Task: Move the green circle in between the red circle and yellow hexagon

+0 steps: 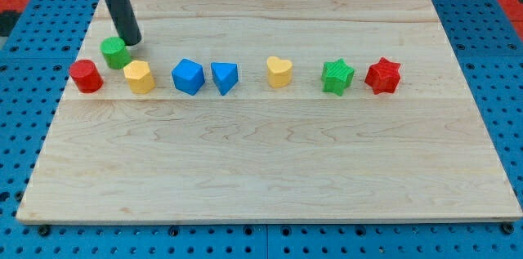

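The rod's tip [131, 42], no hand to spread or pinch, sits just far-right of the green circle [113, 51], which lies just beyond the gap between red circle [85, 75] and yellow hexagon [140, 76].

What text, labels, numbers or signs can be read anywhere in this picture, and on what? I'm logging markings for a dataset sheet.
None: no word, number, label or sign can be read. The wooden board, the blue pegboard around it, my tip, the green circle and the other blocks are all unmarked.
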Motion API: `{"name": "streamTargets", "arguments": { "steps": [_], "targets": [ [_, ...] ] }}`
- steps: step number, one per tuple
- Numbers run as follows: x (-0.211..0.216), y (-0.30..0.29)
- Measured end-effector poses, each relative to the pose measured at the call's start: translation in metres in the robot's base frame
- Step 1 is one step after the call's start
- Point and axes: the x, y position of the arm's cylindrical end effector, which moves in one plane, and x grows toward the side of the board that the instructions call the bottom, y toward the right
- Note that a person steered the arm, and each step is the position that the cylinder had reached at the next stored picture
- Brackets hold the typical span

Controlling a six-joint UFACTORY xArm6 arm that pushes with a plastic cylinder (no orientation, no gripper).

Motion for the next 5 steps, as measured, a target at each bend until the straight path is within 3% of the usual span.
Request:
{"name": "streamTargets", "arguments": {
  "steps": [2,5],
  "targets": [
    [0.009,-0.031],
    [0.014,-0.020]
  ]
}}
